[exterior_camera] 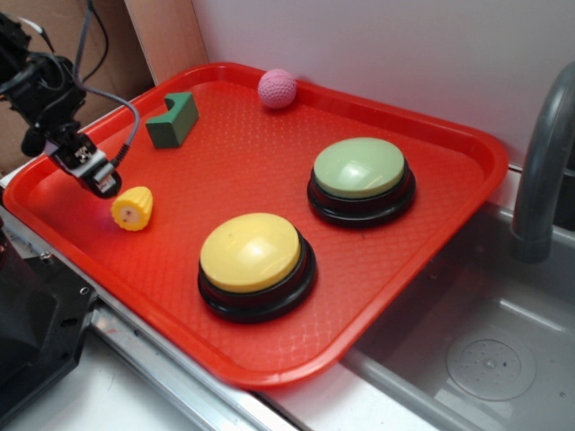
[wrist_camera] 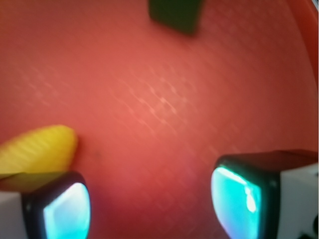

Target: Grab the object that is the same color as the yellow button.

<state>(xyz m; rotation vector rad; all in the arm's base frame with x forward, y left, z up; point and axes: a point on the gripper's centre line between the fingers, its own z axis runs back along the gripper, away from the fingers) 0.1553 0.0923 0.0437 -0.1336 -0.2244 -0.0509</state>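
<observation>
A small yellow toy corn cob [exterior_camera: 132, 208] lies on the red tray [exterior_camera: 269, 162] near its left edge. In the wrist view the corn [wrist_camera: 37, 149] sits at the left, just beyond my left fingertip [wrist_camera: 60, 211]. My gripper [exterior_camera: 94, 175] hovers just left of the corn, and in the wrist view the gripper [wrist_camera: 149, 204] is open with only bare tray between its pads. The yellow button [exterior_camera: 252, 256], a pale-yellow dome on a black base, stands near the tray's front.
A green dome button [exterior_camera: 359, 172] stands right of centre. A dark green block [exterior_camera: 172, 119] [wrist_camera: 175, 15] and a pink ball [exterior_camera: 278, 88] sit at the back. A sink [exterior_camera: 485, 359] with a grey faucet [exterior_camera: 539, 171] lies right of the tray.
</observation>
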